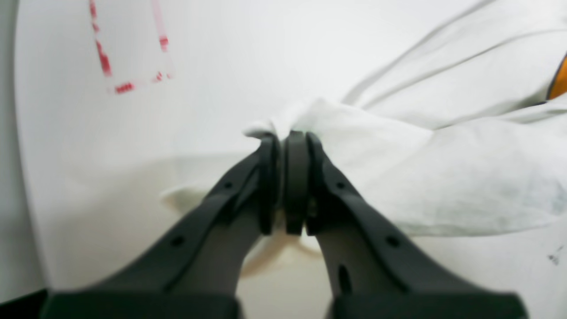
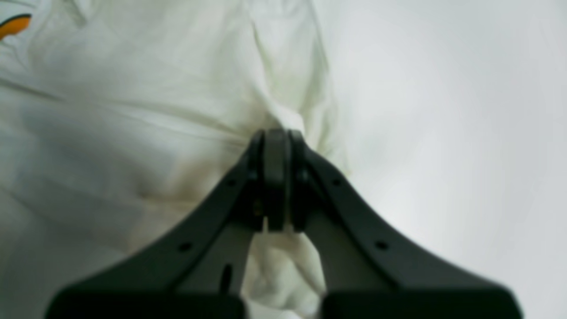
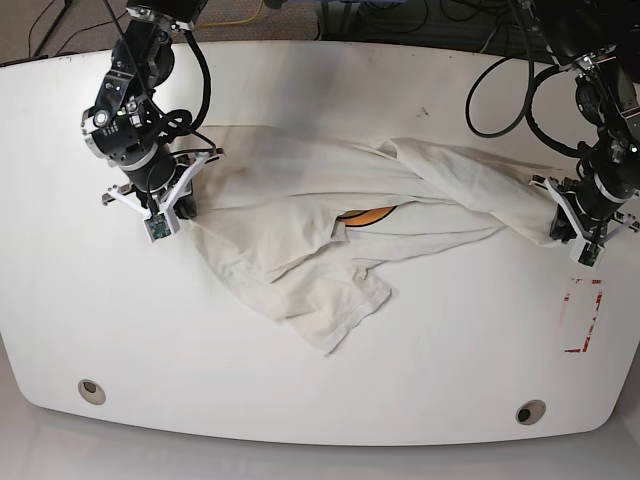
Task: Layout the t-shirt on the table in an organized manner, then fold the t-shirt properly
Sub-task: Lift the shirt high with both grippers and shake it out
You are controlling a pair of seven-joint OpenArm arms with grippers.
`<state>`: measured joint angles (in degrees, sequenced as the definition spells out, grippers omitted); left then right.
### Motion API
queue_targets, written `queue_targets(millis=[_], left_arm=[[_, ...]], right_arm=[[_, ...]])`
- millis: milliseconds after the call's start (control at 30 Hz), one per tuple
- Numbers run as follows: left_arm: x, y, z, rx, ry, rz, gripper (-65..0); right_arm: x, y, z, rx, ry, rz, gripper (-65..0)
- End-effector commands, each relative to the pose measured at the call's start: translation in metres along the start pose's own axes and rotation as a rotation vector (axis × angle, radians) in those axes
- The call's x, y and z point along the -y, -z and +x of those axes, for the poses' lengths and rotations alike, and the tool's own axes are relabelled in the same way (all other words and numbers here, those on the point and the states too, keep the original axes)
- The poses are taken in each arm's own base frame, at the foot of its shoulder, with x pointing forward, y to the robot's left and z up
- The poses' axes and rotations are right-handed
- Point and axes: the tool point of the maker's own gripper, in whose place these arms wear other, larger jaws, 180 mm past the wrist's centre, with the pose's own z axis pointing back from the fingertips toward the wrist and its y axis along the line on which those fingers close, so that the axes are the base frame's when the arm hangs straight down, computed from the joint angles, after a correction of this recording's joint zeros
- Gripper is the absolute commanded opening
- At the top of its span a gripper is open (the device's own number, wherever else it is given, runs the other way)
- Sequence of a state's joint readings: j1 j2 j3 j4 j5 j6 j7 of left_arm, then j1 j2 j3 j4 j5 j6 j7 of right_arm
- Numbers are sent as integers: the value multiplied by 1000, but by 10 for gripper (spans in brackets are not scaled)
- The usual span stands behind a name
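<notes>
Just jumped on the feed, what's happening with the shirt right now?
Both arms have hold of the white t-shirt. The left gripper is shut on a bunched edge of fabric near the red tape rectangle, and the right gripper is pinching the opposite end. The shirt hangs stretched between them, held up off the table, crumpled and partly folded over itself, with only a sliver of the orange print showing.

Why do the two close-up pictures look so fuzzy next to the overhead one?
Left wrist view: soft focus, the t-shirt and red tape smeared, the left gripper a dark blur. Right wrist view: softer still, the right gripper hazy. Base view: sharp, with mild glare on the glossy table.
</notes>
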<state>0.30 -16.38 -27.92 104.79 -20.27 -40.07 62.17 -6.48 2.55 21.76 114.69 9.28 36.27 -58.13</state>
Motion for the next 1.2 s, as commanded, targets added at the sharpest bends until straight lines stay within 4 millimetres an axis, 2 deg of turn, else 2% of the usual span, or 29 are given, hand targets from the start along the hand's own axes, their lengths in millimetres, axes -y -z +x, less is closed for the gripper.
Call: queue_targets(millis=[0, 100, 400, 633, 767, 967, 1033, 1067, 1100, 1167], left_arm=[[-10, -13, 23, 64, 34, 43, -650], [-19, -21, 26, 47, 35, 77, -650], [-58, -47, 59, 108, -44, 166, -650], [-82, -64, 105, 203, -68, 217, -650], [-97, -83, 147, 314, -70, 258, -650], [-112, -117, 213, 494, -55, 293, -650], [-116, -128, 236, 546, -45, 294, -650], [-119, -135, 250, 581, -45, 291, -650], [-120, -137, 255, 590, -45, 290, -650], [-127, -149, 277, 643, -53, 281, -650]], right_arm=[[11, -4, 22, 63, -24, -27, -650], [14, -4, 31, 83, -29, -35, -650], [33, -7, 73, 166, -62, -79, -650], [61, -10, 121, 247, -92, -131, -650], [80, -17, 159, 301, -104, -167, -650], [110, -37, 225, 405, -146, -224, -650], [117, -46, 250, 435, -178, -242, -650], [121, -55, 271, 467, -204, -254, -650], [123, -58, 277, 477, -210, -260, -650], [126, -71, 307, 518, -241, -273, -650]])
